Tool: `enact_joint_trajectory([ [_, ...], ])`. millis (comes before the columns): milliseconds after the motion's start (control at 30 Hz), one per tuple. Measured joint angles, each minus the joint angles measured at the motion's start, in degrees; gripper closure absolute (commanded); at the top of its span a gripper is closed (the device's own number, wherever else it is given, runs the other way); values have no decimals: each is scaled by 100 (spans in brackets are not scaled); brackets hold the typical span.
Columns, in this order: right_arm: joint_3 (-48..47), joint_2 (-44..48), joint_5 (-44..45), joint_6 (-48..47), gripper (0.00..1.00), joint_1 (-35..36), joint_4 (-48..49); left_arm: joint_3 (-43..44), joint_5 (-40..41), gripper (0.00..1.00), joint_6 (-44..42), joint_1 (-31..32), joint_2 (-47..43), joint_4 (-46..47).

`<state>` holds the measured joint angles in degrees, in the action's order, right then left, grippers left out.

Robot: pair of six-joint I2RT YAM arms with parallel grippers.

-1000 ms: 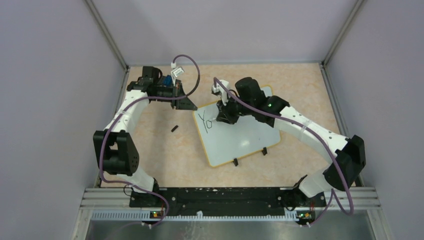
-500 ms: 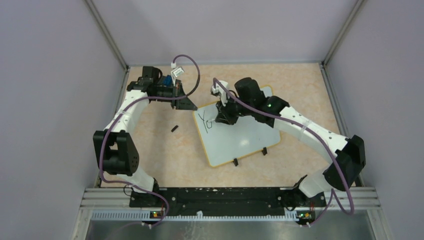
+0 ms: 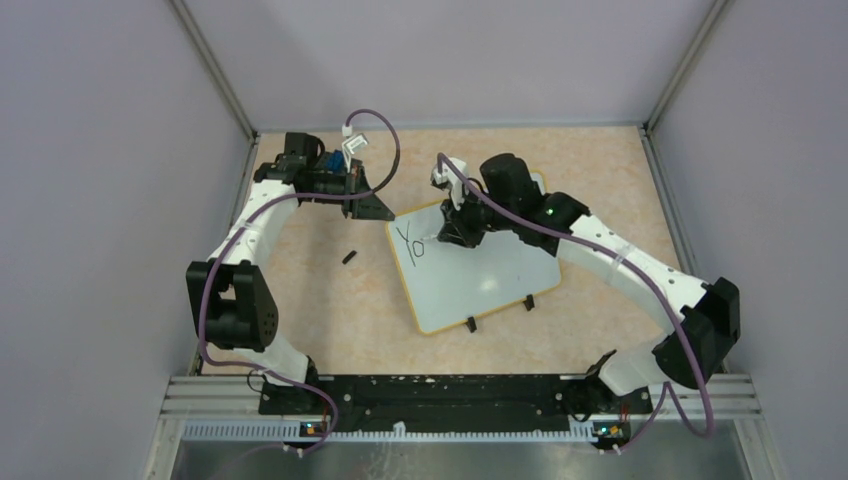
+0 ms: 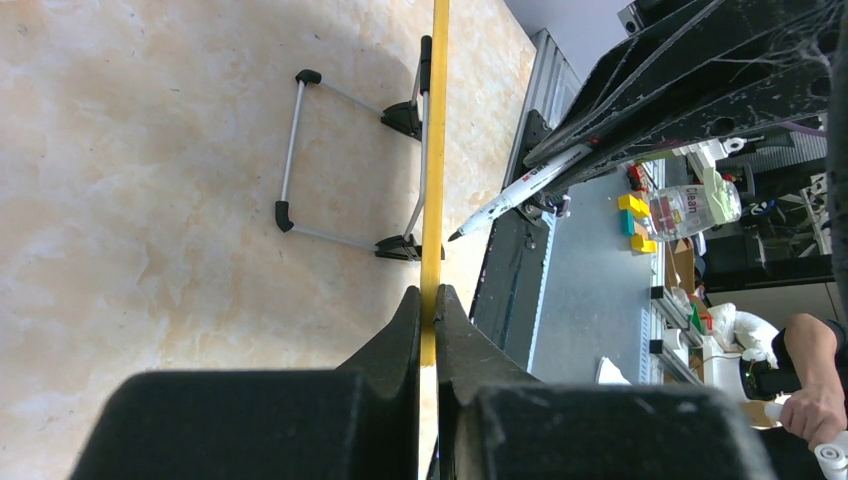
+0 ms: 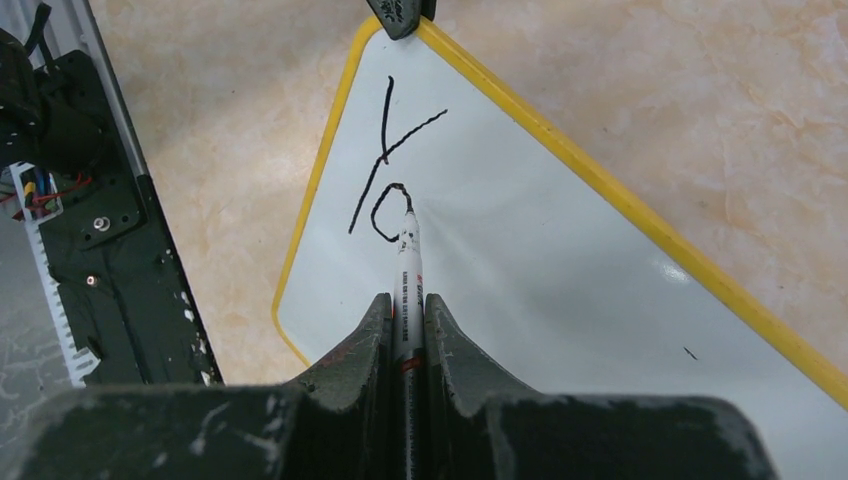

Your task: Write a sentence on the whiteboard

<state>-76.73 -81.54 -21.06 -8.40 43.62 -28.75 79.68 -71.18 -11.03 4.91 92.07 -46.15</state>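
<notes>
The whiteboard (image 3: pixel 480 280), white with a yellow rim, lies tilted in the middle of the table on its black clip feet. My left gripper (image 3: pixel 385 212) is shut on its far left corner; in the left wrist view the jaws (image 4: pixel 428 292) pinch the yellow rim (image 4: pixel 436 150) edge-on. My right gripper (image 5: pixel 408 300) is shut on a white marker (image 5: pixel 408 265) whose tip touches the board (image 5: pixel 560 280) at the top of a small "o". Of the sentence (image 5: pixel 385 180), only a black "Y" and this "o" show, near the left corner (image 3: pixel 410 243).
A small black cap (image 3: pixel 349 257) lies on the tabletop left of the board. Grey walls enclose the table on three sides. The black base rail (image 3: pixel 440 395) runs along the near edge. The board's wire stand (image 4: pixel 300 150) shows beneath it.
My right wrist has shifted slightly to the right with the marker still on the board. The left arm and the board have not moved.
</notes>
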Motion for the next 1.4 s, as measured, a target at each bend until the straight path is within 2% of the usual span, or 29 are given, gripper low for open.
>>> enact_joint_trajectory([
  [467, 101, -35, 186, -11, 100, -44, 9, -11, 7, 100, 0, 0, -11, 4],
  [1400, 411, 0, -105, -107, 100, -142, -103, -26, 55, 100, 2, 0, -11, 63],
])
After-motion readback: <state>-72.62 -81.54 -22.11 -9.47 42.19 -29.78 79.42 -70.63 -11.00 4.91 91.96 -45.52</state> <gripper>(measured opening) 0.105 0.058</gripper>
